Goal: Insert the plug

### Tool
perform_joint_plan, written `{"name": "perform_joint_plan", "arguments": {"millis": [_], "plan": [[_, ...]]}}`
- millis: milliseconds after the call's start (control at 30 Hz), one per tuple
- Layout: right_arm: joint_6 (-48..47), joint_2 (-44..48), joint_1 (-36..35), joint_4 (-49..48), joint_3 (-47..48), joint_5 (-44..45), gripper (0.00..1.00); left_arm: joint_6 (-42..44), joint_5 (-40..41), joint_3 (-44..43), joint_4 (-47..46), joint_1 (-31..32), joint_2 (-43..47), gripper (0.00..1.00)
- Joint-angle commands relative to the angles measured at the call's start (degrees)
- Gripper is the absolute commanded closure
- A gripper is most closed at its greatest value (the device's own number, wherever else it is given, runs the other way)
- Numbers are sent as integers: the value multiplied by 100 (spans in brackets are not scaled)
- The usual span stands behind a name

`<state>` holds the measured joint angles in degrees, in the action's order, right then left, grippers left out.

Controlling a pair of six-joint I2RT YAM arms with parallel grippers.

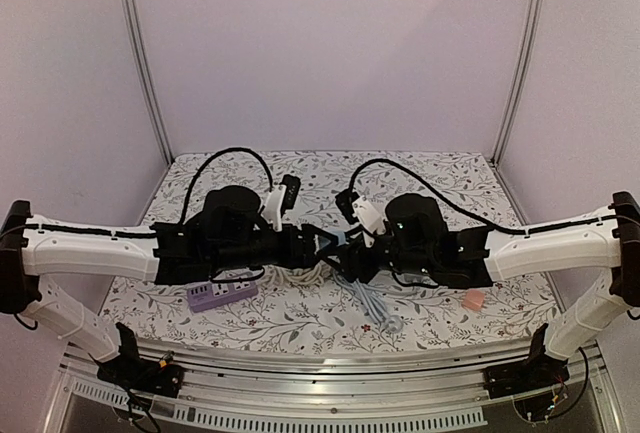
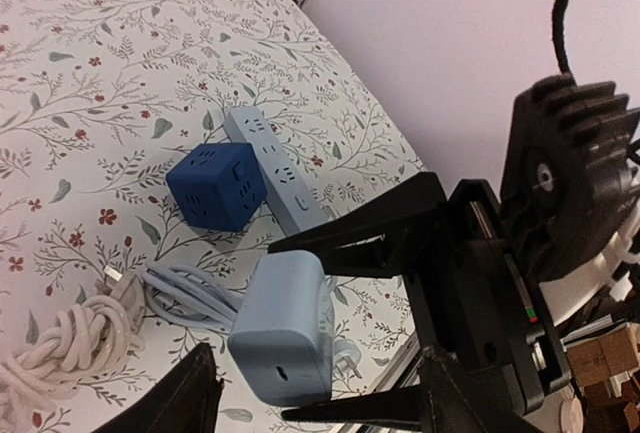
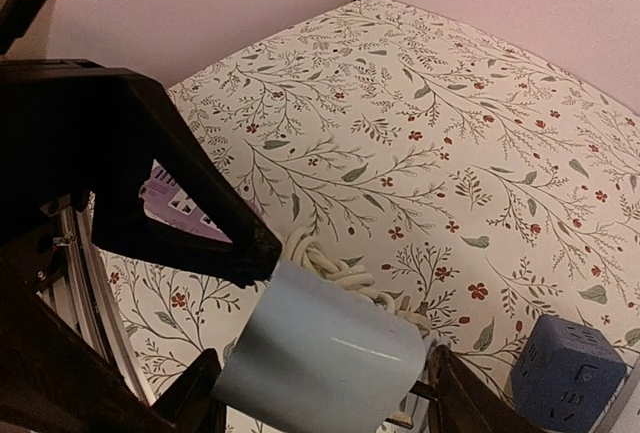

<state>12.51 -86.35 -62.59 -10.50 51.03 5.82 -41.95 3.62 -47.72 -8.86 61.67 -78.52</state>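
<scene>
Left wrist view: right gripper (image 2: 282,329) is clamping the pale blue charger (image 2: 290,298).
Left gripper (image 2: 315,385): jaws standing apart, flanking it.
Advice: pinching squarely, keeping prongs (image 2: 347,358) clear.

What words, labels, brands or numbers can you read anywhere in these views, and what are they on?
None can be read.
The light blue adapter, blue cube socket, white power strip and purple power strip show no legible print; any markings are too small or blurred.

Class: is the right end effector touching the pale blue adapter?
Touching. The left wrist view shows the right end effector clamping the adapter, one finger flat against each side.
</scene>
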Motion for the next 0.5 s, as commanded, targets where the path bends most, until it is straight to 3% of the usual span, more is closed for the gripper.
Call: {"name": "perform_joint_plan", "arguments": {"millis": [0, 467], "plan": [[-143, 135, -67, -233, -48, 55, 48, -113, -16, -157, -192, 82, -159, 34], [-351, 294, -161, -435, -198, 354, 49, -288, -134, -193, -255, 91, -428, 49]]}}
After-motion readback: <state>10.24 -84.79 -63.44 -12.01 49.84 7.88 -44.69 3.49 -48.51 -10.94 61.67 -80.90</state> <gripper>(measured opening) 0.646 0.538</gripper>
